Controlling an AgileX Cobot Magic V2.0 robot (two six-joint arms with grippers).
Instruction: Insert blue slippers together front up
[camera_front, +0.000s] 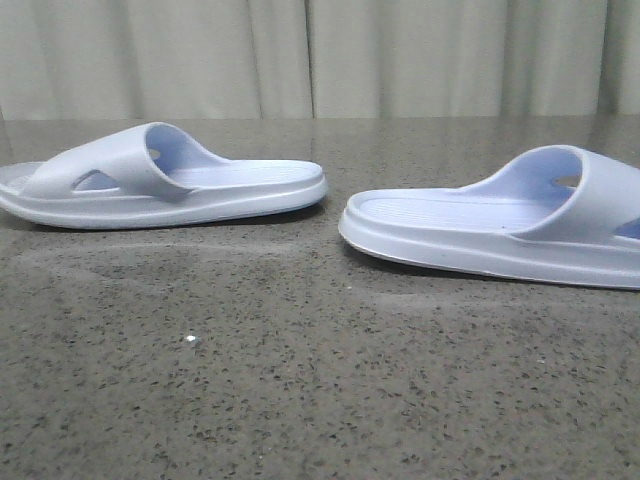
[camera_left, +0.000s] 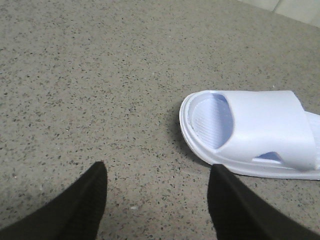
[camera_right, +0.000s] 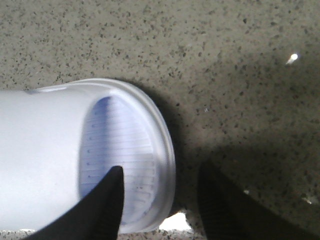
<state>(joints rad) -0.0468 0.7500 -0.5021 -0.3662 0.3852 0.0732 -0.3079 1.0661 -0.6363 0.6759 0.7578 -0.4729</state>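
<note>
Two pale blue-white slippers lie sole down on the speckled grey table, heels toward each other. The left slipper (camera_front: 160, 180) also shows in the left wrist view (camera_left: 265, 130), strap and toe end. My left gripper (camera_left: 158, 167) is open and empty, low over bare table, beside that slipper's toe end, one fingertip (camera_left: 220, 175) close to its rim. The right slipper (camera_front: 500, 225) shows in the lower left of the right wrist view (camera_right: 45, 160). My right gripper (camera_right: 161, 170) is open, one finger (camera_right: 107, 200) over the ridged footbed, the other outside the toe rim. Neither gripper shows in the front view.
The speckled grey table (camera_front: 300, 380) stretches toward the front. A pale curtain (camera_front: 320, 55) hangs behind the table's far edge. A small white speck (camera_front: 190, 340) lies on the table in front of the slippers.
</note>
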